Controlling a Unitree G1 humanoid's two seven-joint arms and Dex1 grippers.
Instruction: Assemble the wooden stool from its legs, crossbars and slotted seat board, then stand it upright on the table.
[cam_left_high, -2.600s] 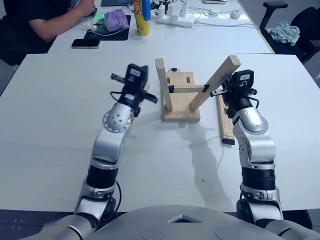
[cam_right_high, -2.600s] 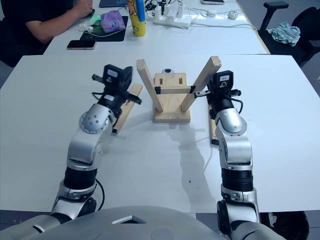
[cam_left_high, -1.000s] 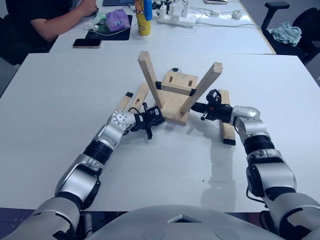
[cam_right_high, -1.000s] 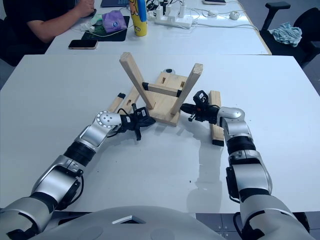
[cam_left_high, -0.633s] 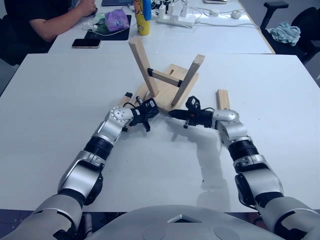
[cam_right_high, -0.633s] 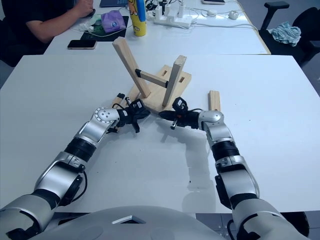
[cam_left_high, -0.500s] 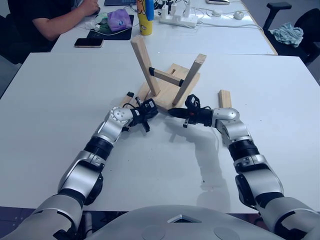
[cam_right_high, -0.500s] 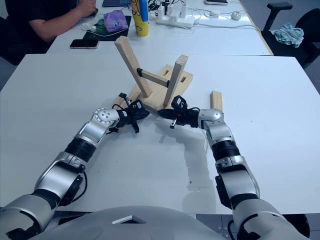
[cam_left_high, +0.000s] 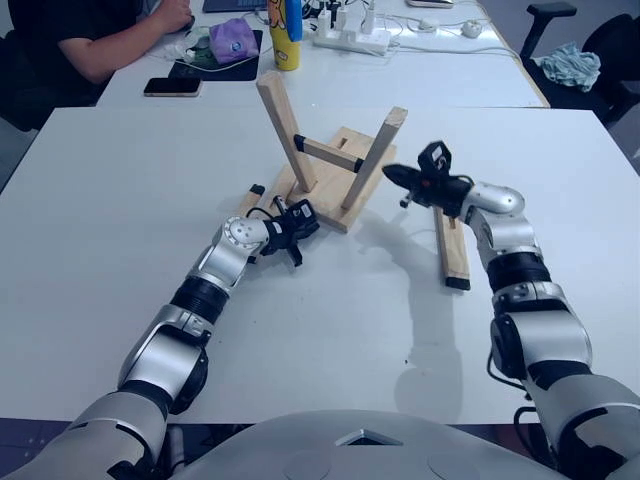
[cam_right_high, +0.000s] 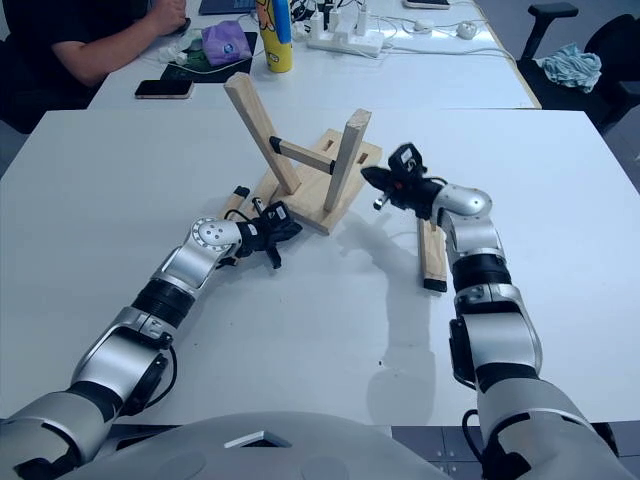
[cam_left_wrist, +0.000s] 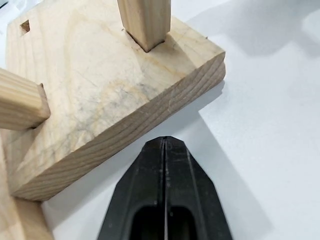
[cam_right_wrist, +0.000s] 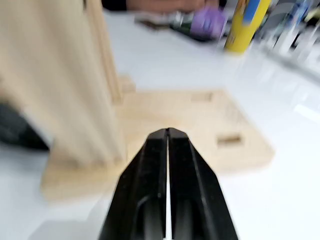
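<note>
The slotted seat board (cam_left_high: 338, 198) lies flat on the white table with two legs (cam_left_high: 284, 130) (cam_left_high: 374, 158) standing in its slots, leaning apart and joined by a crossbar (cam_left_high: 328, 153). My left gripper (cam_left_high: 304, 222) is shut, low on the table, its tip just short of the board's near corner (cam_left_wrist: 150, 107). My right gripper (cam_left_high: 390, 173) is shut too and hovers beside the right leg (cam_right_wrist: 70, 85). One loose leg (cam_left_high: 449, 248) lies under my right forearm. Another loose leg (cam_left_high: 254, 195) lies under my left arm.
Behind the table stands a second one with a phone (cam_left_high: 172, 87), a yellow bottle (cam_left_high: 285, 28), a purple cloth (cam_left_high: 232, 40) and a power strip (cam_left_high: 350, 36); a person sits there. A chair (cam_left_high: 560, 40) is at the back right. The near half of the table is bare.
My right gripper has lifted off the table by the board's near edge and moved back and right, beside the right leg. The left gripper and the stool have hardly moved.
</note>
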